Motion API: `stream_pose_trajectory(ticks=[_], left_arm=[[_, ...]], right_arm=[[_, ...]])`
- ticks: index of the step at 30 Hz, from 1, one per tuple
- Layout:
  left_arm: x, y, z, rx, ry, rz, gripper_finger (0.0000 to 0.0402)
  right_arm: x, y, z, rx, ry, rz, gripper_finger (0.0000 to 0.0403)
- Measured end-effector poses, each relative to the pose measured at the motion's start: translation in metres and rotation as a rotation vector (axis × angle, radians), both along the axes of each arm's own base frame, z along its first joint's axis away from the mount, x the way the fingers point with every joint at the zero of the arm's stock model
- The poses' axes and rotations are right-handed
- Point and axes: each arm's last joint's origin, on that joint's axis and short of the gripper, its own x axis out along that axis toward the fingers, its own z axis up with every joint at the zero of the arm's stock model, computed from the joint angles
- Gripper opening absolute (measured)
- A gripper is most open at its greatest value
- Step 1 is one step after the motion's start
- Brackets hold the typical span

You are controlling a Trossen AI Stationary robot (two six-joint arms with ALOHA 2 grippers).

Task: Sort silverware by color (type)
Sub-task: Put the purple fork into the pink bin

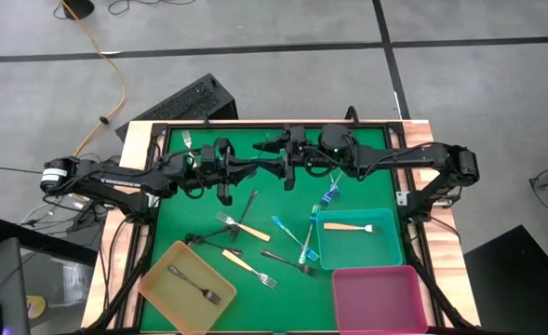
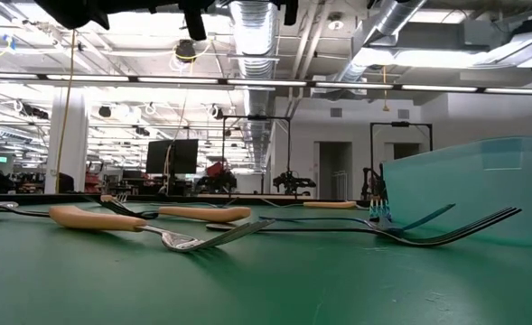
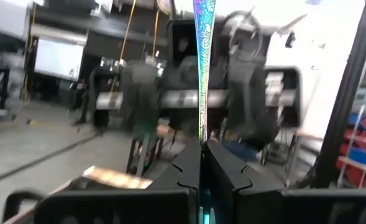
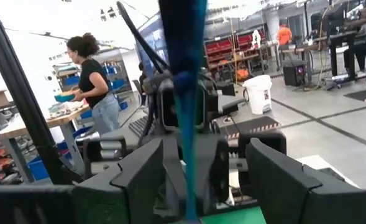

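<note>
Closed tight, the left gripper (image 3: 201, 148) pinches a rainbow-blue fork (image 3: 202, 62) upright above the far edge of the green mat (image 1: 180, 205). Facing it, the right gripper (image 4: 204, 155) has its fingers spread wide on either side of the same fork, not visibly touching it. Nearer the front, cream-handled forks (image 1: 241, 228), grey forks (image 1: 283, 259) and blue forks (image 1: 287, 233) lie loose. One cream fork (image 1: 348, 226) lies in the teal tray (image 1: 390, 251) and one grey fork (image 1: 194, 284) in the yellow tray (image 1: 162, 270), with the pink tray (image 1: 380, 293) beside the teal.
</note>
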Motion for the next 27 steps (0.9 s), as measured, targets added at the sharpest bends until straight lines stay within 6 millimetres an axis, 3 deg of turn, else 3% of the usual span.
stream_pose_trajectory(ticks=[9, 13, 20, 27], left_arm=[[0.0031, 0.0008, -0.0016, -0.002, -0.022, 0.015, 0.0], [0.0032, 0.0008, -0.0017, -0.002, -0.022, 0.015, 0.0], [0.0032, 0.0008, -0.002, -0.01, -0.021, 0.017, 0.0], [0.0033, 0.0012, -0.003, -0.013, -0.012, 0.024, 0.0]], right_arm=[[0.0006, 0.0006, -0.004, 0.007, 0.04, 0.002, 0.0241], [0.0006, 0.0001, -0.0052, 0.013, 0.051, -0.003, 0.0186], [0.0003, -0.0001, -0.0044, 0.009, 0.047, -0.005, 0.0028], [0.0003, -0.0012, -0.0068, 0.031, 0.073, -0.051, 0.0027]])
